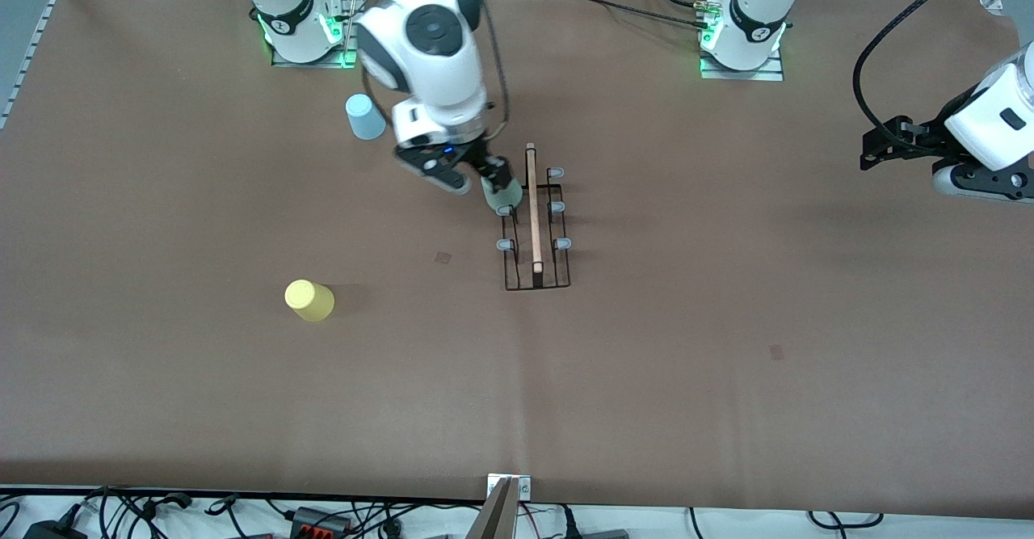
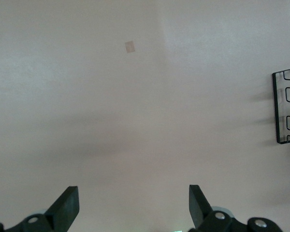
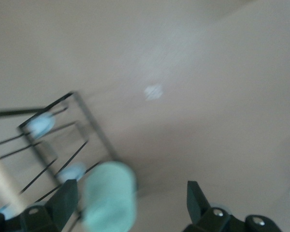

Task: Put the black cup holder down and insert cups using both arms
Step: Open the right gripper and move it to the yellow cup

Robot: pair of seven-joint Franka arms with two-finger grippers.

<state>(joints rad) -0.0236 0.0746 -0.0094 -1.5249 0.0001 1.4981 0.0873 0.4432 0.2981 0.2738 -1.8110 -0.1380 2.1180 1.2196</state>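
The black cup holder (image 1: pixel 537 236) stands mid-table, its wooden rod (image 1: pixel 533 208) on top; its base also shows in the left wrist view (image 2: pixel 282 106). A mint-green cup (image 1: pixel 506 193) sits at the holder's peg row on the right arm's side, at the end farthest from the camera. My right gripper (image 1: pixel 478 183) is open above the mint-green cup (image 3: pixel 108 200), which lies close to one finger (image 3: pixel 67 193) and well apart from the other. A yellow cup (image 1: pixel 308 300) and a light-blue cup (image 1: pixel 365 116) stand on the table toward the right arm's end. My left gripper (image 1: pixel 871 151) waits open over bare table at the left arm's end.
Free grey-blue pegs (image 1: pixel 556 208) line both sides of the rod. The brown table cover (image 1: pixel 727 345) bears small square marks (image 1: pixel 442 257). Cables and a metal bracket (image 1: pixel 507 490) lie along the table's front edge. The arm bases (image 1: pixel 743 38) stand along the edge farthest from the camera.
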